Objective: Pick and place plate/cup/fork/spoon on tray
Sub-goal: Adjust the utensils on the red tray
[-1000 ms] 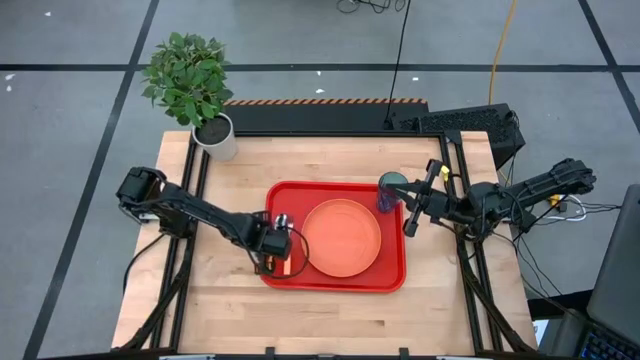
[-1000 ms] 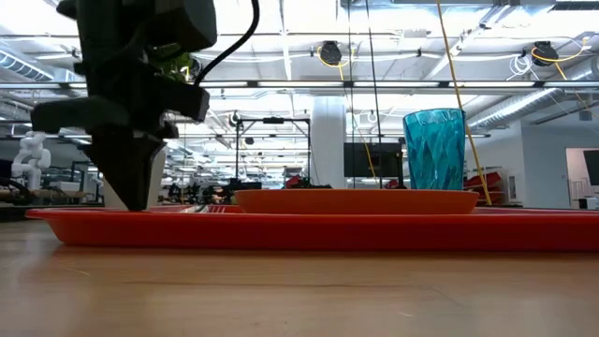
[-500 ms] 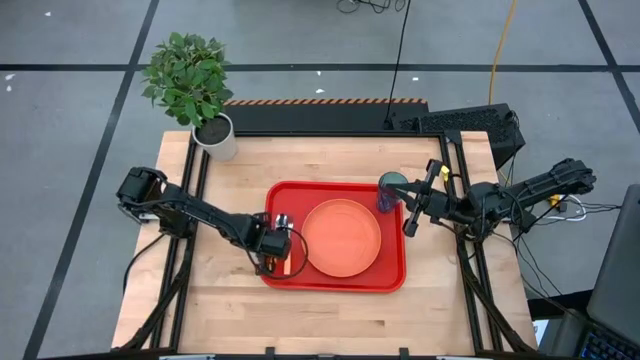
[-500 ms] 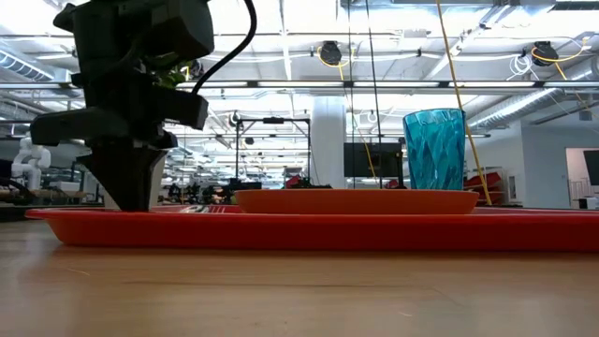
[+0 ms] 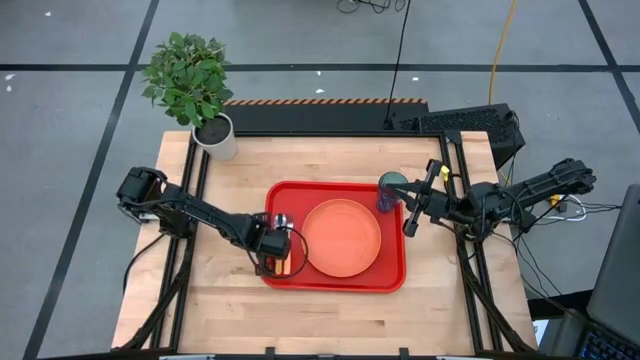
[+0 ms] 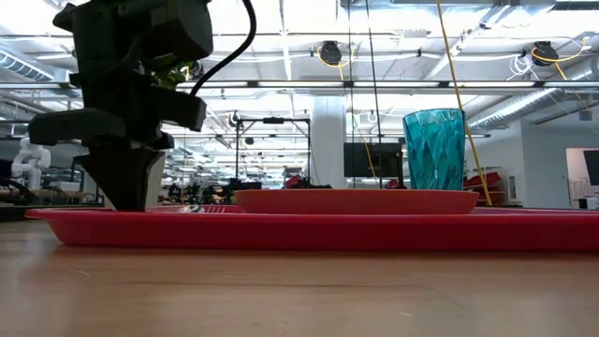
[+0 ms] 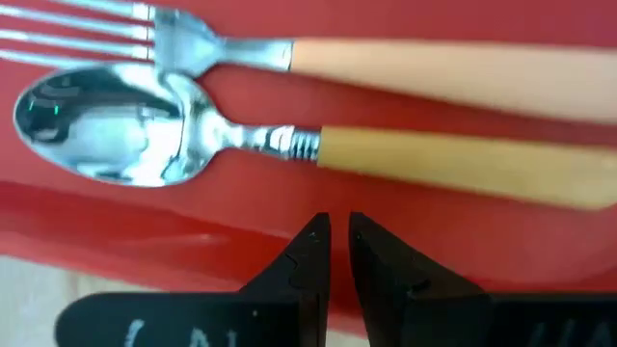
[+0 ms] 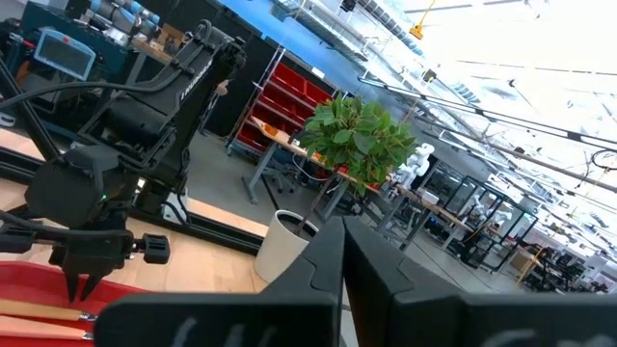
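Observation:
The red tray (image 5: 335, 287) lies mid-table. On it rest the orange plate (image 5: 342, 238) and, upright at its far right corner, the teal cup (image 5: 390, 192). The spoon (image 7: 289, 145) and the fork (image 7: 289, 58) lie flat side by side on the tray's left part. My left gripper (image 7: 335, 231) points down beside the spoon's handle, its fingers nearly together with nothing between them, its tips low over the tray floor (image 6: 126, 197). My right gripper (image 5: 407, 226) hovers shut and raised by the cup, holding nothing.
A white pot with a green plant (image 5: 215, 135) stands at the table's far left corner. Bare wood shows left of, in front of and behind the tray. The right arm reaches in over the table's right edge.

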